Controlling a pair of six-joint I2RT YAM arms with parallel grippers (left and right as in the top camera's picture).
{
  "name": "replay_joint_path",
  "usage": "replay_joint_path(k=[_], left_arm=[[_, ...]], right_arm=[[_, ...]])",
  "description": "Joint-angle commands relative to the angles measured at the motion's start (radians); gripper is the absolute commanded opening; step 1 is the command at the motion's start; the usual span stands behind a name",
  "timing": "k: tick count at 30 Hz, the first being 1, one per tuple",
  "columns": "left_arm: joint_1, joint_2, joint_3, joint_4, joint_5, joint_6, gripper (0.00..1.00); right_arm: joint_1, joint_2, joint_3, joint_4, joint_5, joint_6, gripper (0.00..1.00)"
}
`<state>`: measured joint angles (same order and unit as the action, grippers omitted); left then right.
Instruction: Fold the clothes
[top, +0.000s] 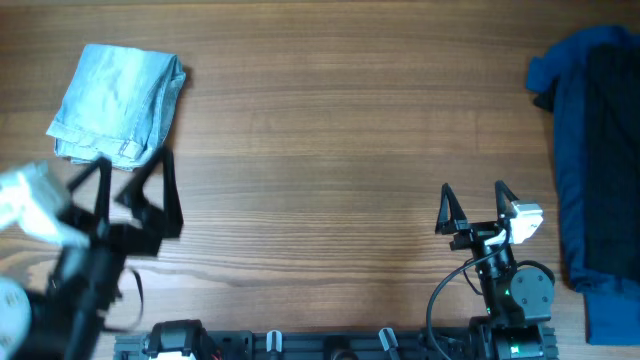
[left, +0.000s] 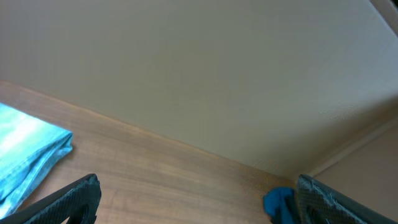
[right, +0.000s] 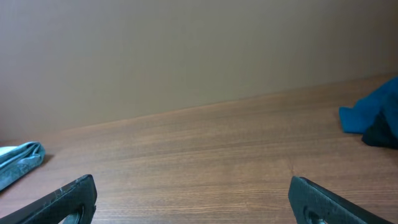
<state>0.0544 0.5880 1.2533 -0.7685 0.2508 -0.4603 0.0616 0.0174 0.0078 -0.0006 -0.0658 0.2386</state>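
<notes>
The light blue denim shorts (top: 118, 103) lie folded into a compact bundle at the far left of the wooden table. They also show in the left wrist view (left: 25, 152) and at the left edge of the right wrist view (right: 17, 160). My left gripper (top: 135, 170) is open and empty, raised just in front of the shorts' near edge. My right gripper (top: 474, 194) is open and empty over bare table at the front right.
A pile of dark navy-and-black garments (top: 592, 150) lies along the right edge of the table, seen also in the left wrist view (left: 280, 200) and the right wrist view (right: 373, 115). A plain wall stands behind the table's far edge.
</notes>
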Motion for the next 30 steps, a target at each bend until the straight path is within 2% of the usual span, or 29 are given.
replay_joint_path(k=[1, 6, 9, 10, 17, 23, 25, 30], left_arm=[[0.002, -0.108, -0.167, -0.007, -0.018, 0.008, 1.00], [0.002, -0.256, -0.446, 0.007, -0.029, 0.008, 1.00], [0.002, -0.339, -0.624, 0.082, -0.028, 0.008, 1.00], [0.002, -0.386, -0.731, 0.156, -0.028, 0.008, 1.00], [0.002, -0.526, -1.040, 0.528, -0.037, 0.009, 1.00], [0.002, -0.586, -1.171, 0.745, -0.090, 0.013, 1.00], [-0.004, -0.586, -1.173, 0.752, -0.107, 0.027, 1.00], [-0.064, -0.586, -1.173, 0.754, -0.180, 0.170, 1.00]], right_arm=[[-0.004, -0.013, -0.003, 0.003, 0.018, 0.000, 1.00], [-0.004, -0.013, -0.003, 0.003, 0.018, 0.000, 1.00], [-0.004, -0.013, -0.003, 0.003, 0.018, 0.000, 1.00], [-0.004, -0.013, -0.003, 0.003, 0.018, 0.000, 1.00], [-0.004, -0.013, -0.003, 0.003, 0.018, 0.000, 1.00], [-0.004, -0.013, -0.003, 0.003, 0.018, 0.000, 1.00], [-0.004, -0.013, -0.003, 0.003, 0.018, 0.000, 1.00], [-0.004, -0.013, -0.003, 0.003, 0.018, 0.000, 1.00]])
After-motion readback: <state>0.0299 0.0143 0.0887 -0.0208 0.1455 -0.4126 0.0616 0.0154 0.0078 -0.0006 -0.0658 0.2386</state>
